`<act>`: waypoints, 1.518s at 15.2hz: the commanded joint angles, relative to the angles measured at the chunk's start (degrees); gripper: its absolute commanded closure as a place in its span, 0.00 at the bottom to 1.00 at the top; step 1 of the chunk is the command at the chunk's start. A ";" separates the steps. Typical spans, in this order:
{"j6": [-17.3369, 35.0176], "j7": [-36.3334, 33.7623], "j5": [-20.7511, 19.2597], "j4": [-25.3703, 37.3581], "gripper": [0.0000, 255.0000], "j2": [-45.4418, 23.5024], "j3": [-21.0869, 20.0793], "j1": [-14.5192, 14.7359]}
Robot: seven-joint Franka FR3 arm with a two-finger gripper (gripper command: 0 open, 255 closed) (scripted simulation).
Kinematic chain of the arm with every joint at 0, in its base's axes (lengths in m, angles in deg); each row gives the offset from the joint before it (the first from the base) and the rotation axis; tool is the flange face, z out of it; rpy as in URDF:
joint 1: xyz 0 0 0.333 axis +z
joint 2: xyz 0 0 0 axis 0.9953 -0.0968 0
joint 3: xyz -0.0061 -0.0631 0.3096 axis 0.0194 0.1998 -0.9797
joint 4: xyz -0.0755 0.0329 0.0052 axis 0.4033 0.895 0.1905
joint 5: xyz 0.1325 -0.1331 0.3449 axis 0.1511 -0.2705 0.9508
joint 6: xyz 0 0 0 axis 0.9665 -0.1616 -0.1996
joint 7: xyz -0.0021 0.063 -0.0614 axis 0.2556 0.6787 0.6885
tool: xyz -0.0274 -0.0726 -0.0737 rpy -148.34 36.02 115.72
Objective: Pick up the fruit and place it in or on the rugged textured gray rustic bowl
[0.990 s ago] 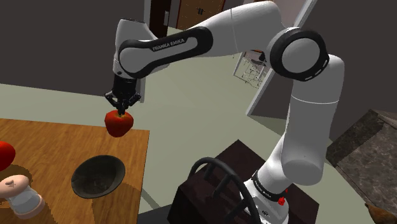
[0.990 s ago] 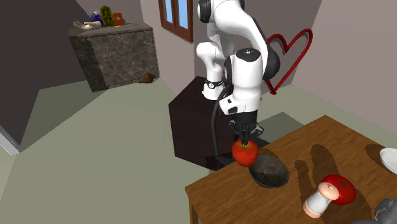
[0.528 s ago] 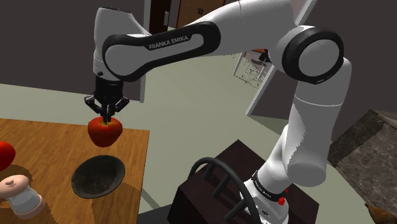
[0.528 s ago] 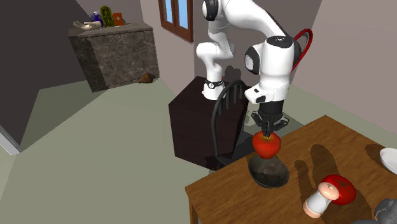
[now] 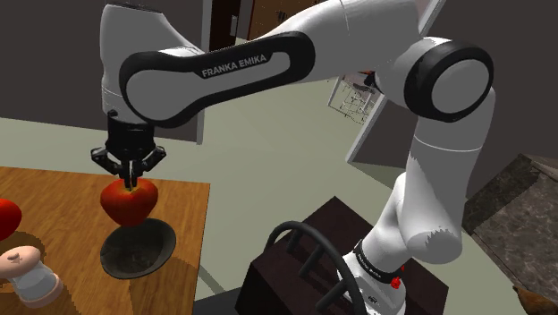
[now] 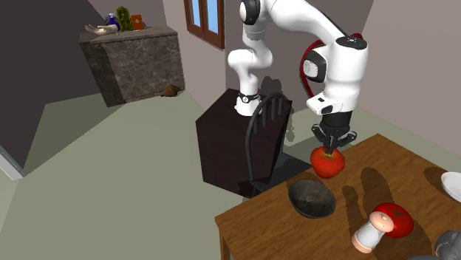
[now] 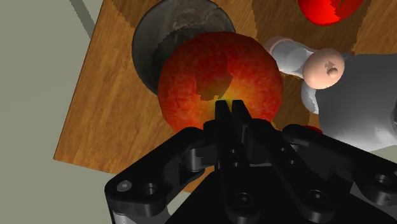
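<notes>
As gripper (image 5: 131, 175), clamped on red apple (image 5: 128, 202), hovers by gray bowl (image 5: 139, 254) lower left, carry step; next: centre, lower, release.

I see the all-black two-finger gripper (image 6: 329, 150) clasping the round red fruit (image 6: 329, 165) by its top, hanging at one o'clock from the dark grey round bowl (image 6: 312, 199) (the two apart) on the brown wooden table (image 6: 255, 229).

White arm (image 5: 224, 67) arched high, forearm level; claw (image 5: 131, 183) points straight down, clamped on the apple (image 5: 128, 205).
</notes>
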 commanded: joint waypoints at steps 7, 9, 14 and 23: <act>5.10 -0.24 -0.75 -2.61 1.00 -2.56 0.35 0.35; 6.37 -0.27 -0.96 -3.18 1.00 -3.28 0.46 0.43; 9.47 -0.39 -1.52 -4.37 1.00 -5.24 0.78 0.68; 15.28 -0.72 -2.75 -5.77 1.00 -9.74 1.61 1.33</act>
